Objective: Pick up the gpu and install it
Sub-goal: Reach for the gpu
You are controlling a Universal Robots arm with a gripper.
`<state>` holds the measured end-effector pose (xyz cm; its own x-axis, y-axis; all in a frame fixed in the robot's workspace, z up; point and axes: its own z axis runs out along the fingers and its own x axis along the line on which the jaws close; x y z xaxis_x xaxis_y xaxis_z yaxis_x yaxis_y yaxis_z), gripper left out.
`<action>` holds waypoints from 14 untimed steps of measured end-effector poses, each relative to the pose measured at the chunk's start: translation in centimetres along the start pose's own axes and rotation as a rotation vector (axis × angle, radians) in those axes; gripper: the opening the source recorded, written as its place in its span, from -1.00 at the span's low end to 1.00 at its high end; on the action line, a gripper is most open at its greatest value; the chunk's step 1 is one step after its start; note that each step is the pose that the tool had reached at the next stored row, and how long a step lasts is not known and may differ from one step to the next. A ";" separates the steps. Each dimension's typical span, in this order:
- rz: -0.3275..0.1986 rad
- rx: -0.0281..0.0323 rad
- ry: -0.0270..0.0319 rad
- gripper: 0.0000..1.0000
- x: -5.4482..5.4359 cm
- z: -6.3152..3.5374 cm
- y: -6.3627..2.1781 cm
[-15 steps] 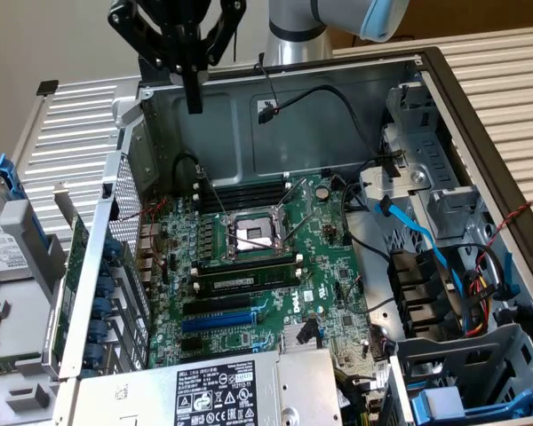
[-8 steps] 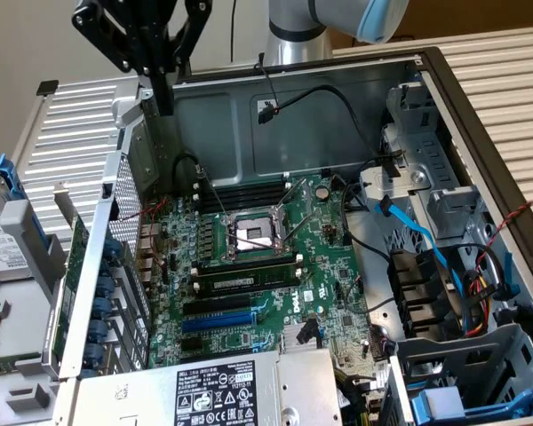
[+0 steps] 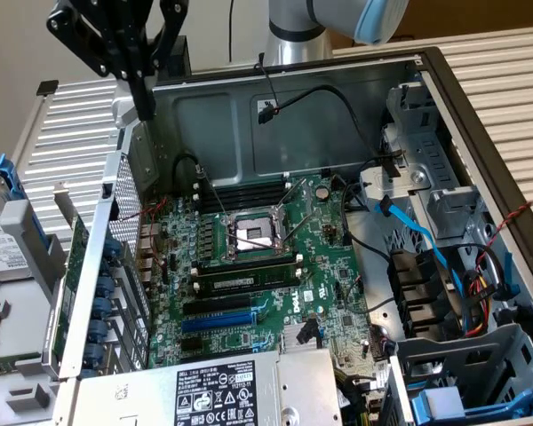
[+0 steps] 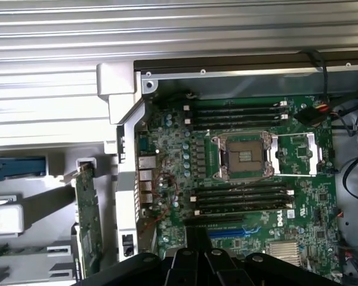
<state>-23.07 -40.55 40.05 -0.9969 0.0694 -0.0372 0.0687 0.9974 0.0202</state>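
The gpu (image 3: 69, 284) stands on edge just outside the open computer case, at the exterior view's left, a thin green card with a silver end bracket. In the wrist view the gpu (image 4: 87, 220) rises beside the case's rear wall. My black gripper (image 3: 147, 105) hangs high over the case's back left corner, well above the card, shut and holding nothing. Its fingers (image 4: 197, 259) appear together over the motherboard (image 4: 298, 149). On the motherboard (image 3: 329, 266), the black and blue expansion slots (image 3: 218, 311) have no card in them.
A labelled power supply (image 3: 218, 395) lies at the case's near edge. A hard drive (image 3: 0, 240) lies outside on the exterior view's left. Cables and a blue cable (image 3: 426, 240) run at the exterior view's right, beside a drive cage (image 3: 480, 373). The table is ribbed metal (image 4: 48, 59).
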 end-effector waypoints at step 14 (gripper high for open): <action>-0.003 0.0080 -0.0044 -0.79 2.6 -0.21 -1.41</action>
<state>-25.76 -41.79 40.13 -0.9969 0.0663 -0.0416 0.0658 0.9978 0.0121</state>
